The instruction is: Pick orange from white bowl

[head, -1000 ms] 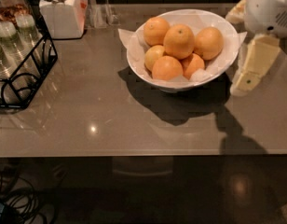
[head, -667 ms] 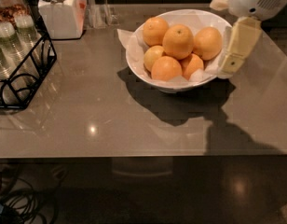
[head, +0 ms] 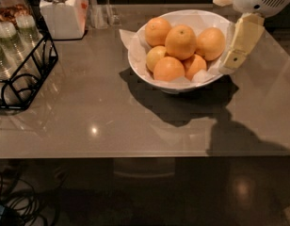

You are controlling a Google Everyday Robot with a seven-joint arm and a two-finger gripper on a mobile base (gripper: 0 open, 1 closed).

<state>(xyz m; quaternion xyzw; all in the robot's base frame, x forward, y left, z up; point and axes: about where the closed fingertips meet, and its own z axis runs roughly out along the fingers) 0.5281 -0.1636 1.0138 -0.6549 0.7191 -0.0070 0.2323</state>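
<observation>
Grey table (head: 112,121) | deep-orange orange (head: 181,41) in white bowl (head: 134,62) | tool (head: 237,48) at rim, state unclear

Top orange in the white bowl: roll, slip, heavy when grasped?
Round and glossy-skinned, the orange likely slips or rolls under an off-centre squeeze. It sits piled on the other oranges, so nudging it probably shifts them within the white bowl. Looks firm, fairly heavy for its size. The gripper hangs by the bowl's right rim.
</observation>
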